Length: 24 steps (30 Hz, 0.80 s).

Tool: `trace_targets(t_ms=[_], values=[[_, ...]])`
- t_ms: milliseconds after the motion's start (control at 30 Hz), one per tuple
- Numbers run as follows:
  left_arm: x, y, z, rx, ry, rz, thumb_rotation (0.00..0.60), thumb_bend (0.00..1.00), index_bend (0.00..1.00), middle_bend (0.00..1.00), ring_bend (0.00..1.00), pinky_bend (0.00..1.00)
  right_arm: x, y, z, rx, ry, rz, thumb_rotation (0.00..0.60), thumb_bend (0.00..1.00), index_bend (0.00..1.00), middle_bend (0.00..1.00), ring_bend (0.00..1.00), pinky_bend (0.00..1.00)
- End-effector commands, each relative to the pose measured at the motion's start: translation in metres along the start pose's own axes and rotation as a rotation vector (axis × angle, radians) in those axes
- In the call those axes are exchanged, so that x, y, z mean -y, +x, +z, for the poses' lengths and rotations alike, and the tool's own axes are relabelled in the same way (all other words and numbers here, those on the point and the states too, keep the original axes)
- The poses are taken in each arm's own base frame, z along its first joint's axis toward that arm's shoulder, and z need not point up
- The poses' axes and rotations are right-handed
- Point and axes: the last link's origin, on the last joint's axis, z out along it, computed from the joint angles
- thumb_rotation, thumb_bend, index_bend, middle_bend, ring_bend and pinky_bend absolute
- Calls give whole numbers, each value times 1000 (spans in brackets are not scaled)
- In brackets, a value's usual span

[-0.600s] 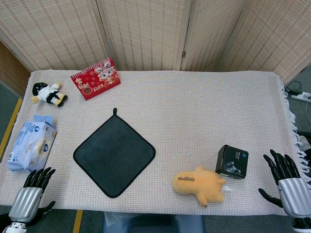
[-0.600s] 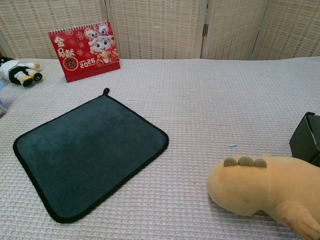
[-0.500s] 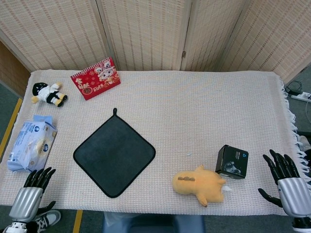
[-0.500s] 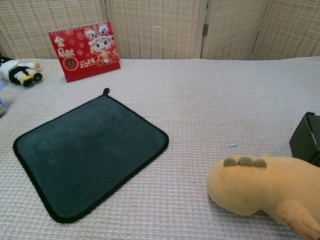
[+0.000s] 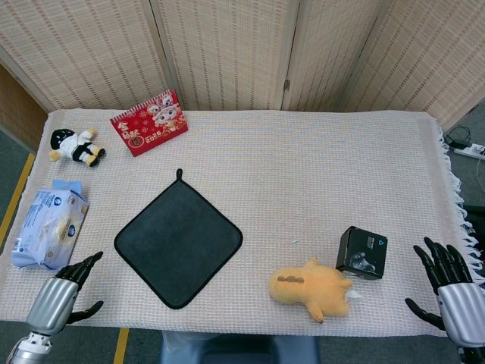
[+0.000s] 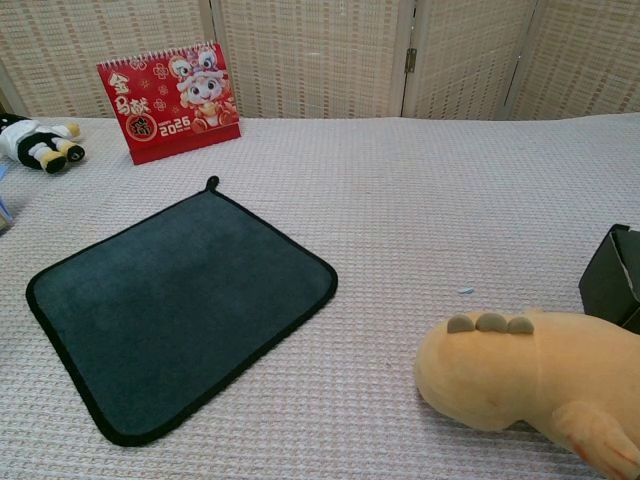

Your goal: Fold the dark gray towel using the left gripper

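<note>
Evidently no fold is made: towel point(image 5: 179, 240) lies flat, spread on the surface point(image 5: 303, 174). Left hand point(image 5: 59, 294) empty, fingers apart, near its corner, not touching. All folding remains.

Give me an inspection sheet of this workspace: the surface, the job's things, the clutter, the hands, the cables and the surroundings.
Surface: table under a pale woven cloth.
Job's things: dark gray towel flat, unfolded, untouched.
Clutter: red calendar, small plush toy, wipes pack, yellow plush, black box.
Hands: left hand and right hand at the near edge, fingers apart, holding nothing.
Cables: power strip and cord on the floor, far right.
Surroundings: woven folding screen behind the table.
</note>
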Motion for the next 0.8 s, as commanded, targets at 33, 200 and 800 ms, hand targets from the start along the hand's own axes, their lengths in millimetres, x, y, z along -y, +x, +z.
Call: trace_targets(t_ms=[33, 200, 800], values=[[-37, 7, 33, -95, -251, 132, 600, 237, 282, 994, 1000, 1000, -2, -1, 3, 2, -11, 1, 600, 211, 0, 0, 0, 0], [-65, -4, 67, 41, -309, 145, 600, 331, 358, 1000, 1000, 1000, -8, -2, 9, 12, -39, 10, 600, 211, 0, 0, 0, 0], [-109, -41, 215, 131, -358, 160, 600, 415, 412, 1000, 1000, 1000, -28, -4, 25, 65, -120, 53, 600, 211, 0, 0, 0, 0]])
